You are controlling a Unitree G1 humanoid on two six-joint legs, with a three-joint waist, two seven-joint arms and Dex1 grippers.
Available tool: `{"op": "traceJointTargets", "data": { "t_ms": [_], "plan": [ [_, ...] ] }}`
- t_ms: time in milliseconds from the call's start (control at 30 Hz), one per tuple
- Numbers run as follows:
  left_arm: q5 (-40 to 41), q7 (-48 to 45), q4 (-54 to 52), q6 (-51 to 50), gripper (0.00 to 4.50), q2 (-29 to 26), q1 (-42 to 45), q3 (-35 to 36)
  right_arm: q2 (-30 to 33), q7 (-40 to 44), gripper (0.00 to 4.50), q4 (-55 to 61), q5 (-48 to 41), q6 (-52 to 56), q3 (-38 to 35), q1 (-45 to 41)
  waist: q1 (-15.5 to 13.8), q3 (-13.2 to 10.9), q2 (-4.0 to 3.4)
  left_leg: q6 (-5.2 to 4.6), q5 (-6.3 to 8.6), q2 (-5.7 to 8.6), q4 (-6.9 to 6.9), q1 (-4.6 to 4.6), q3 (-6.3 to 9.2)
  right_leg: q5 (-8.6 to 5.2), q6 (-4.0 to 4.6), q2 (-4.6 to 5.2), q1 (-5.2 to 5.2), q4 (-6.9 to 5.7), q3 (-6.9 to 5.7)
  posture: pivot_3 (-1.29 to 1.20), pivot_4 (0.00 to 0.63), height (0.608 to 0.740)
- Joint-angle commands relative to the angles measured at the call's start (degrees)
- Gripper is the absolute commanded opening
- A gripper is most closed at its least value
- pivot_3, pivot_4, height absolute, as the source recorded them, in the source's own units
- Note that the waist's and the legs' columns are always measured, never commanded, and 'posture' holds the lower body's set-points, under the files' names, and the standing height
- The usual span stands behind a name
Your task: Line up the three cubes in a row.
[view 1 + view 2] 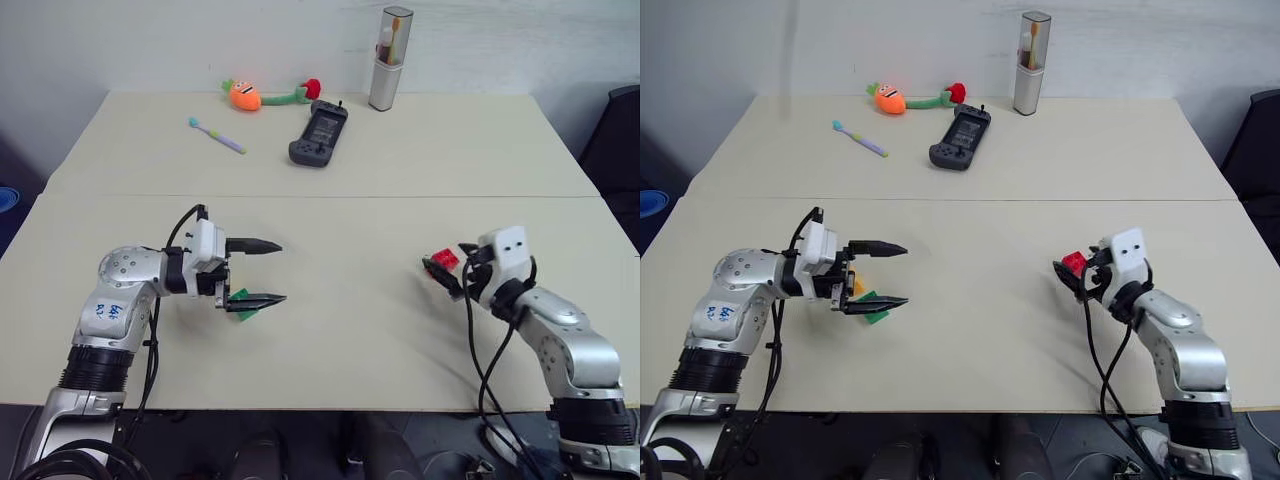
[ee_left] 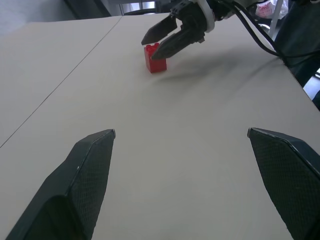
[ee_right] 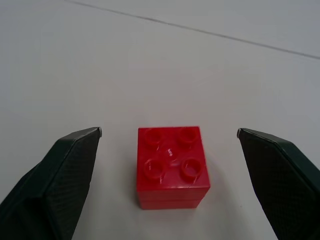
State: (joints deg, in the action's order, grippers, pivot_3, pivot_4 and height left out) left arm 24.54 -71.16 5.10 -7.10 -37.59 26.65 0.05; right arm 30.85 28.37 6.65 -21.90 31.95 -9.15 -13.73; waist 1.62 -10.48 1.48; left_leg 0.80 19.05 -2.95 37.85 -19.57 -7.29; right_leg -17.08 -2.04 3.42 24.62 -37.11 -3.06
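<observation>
- red cube [image 3: 172,166], glossy, studded
- green cube [image 1: 876,317], near left
- yellow-orange cube [image 1: 858,287] beside it
- black handheld console [image 1: 319,133], far centre
- orange plush carrot [image 1: 244,96], green stem
- toothbrush [image 1: 217,136], teal head, lilac handle
- beige table [image 1: 350,330]

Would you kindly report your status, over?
Both grippers open. Right gripper straddles red studded plastic cube, not gripping. Green cube beneath left gripper. Nothing in the way.

It looks like a robot test lab: a plain beige tabletop [image 1: 400,170] against a bare white wall, scattered with odd props, a plush carrot toy [image 1: 243,95], toothbrush [image 1: 216,135], handheld console [image 1: 319,133] and toothbrush case [image 1: 388,58].
</observation>
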Motion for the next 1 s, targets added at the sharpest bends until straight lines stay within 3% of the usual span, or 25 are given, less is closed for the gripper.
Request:
{"op": "traceJointTargets", "data": {
  "t_ms": [33, 200, 400, 500, 567, 833, 1000],
  "plan": [
    [0.57, 0.35, -1.58, -0.10, 4.50, -0.50, 0.01, 1.44, 0.16, 0.26, 3.24, 1.57, -0.17, -0.24, -0.91, -0.11, -0.01, 0.00, 0.00, 0.00, 0.00, -0.01, 0.00, 0.00, 0.00, 0.00, 0.00, 0.00, 0.00, 0.00, 0.00, 0.00, 0.150, 0.740],
    [0.13, 1.65, -1.71, -0.01, 4.50, -0.44, -0.18, 1.86, 2.57, 4.53, 1.51, 2.24, -2.17, 0.87, -1.72, 0.69, -0.01, 0.00, 0.00, 0.00, 0.00, -0.01, 0.00, 0.00, 0.00, 0.00, 0.00, -0.01, 0.00, 0.00, -0.01, 0.00, 0.150, 0.740],
    [0.82, 1.75, -3.52, -1.83, 4.50, -1.41, -1.99, 2.25, 12.89, 30.59, 1.48, 3.91, -5.90, -9.05, 2.33, -4.13, 0.26, -0.02, -0.01, -0.06, 0.04, -0.05, 0.01, -0.01, -0.01, 0.02, -0.04, -0.05, -0.02, 0.09, -0.02, 0.00, 0.150, 0.740],
    [0.76, 1.99, -4.06, -2.22, 4.50, -1.88, -3.62, 2.93, 16.87, 46.65, 1.48, -3.50, -2.08, -15.73, 10.92, -11.35, 0.48, -0.03, -0.01, -0.04, 0.05, -0.09, 0.01, 0.06, -0.03, 0.03, -0.05, -0.10, -0.05, 0.08, -0.03, 0.00, 0.150, 0.740],
    [0.72, 2.54, -4.87, -2.41, 4.50, -1.90, -4.58, 3.26, 16.31, 52.29, 1.48, -9.00, -0.51, -20.44, 13.98, -14.36, 0.17, -0.04, 0.03, -0.02, 0.05, -0.10, 0.01, 0.09, -0.01, 0.03, -0.05, -0.12, -0.08, 0.11, -0.06, 0.00, 0.150, 0.740],
    [1.55, 5.82, -9.64, -4.55, 4.50, -2.68, -8.66, 5.65, 11.43, 61.59, 1.48, -24.56, 3.53, -33.75, 18.30, -19.12, -0.09, -0.07, 0.04, -0.22, 0.16, -0.07, 0.44, -0.45, 0.10, 0.09, -0.14, 0.09, 0.13, 0.17, -0.26, 0.00, 0.150, 0.740],
    [1.50, 6.85, -11.45, -5.38, 4.50, -3.26, -10.16, 6.68, 9.82, 62.19, 1.48, -30.16, 5.85, -37.52, 19.29, -21.33, 0.04, -0.07, 0.03, -0.20, 0.15, -0.06, 0.43, -0.45, 0.19, 0.09, -0.14, 0.11, 0.13, 0.14, -0.33, 0.00, 0.150, 0.740]
  ]
}}
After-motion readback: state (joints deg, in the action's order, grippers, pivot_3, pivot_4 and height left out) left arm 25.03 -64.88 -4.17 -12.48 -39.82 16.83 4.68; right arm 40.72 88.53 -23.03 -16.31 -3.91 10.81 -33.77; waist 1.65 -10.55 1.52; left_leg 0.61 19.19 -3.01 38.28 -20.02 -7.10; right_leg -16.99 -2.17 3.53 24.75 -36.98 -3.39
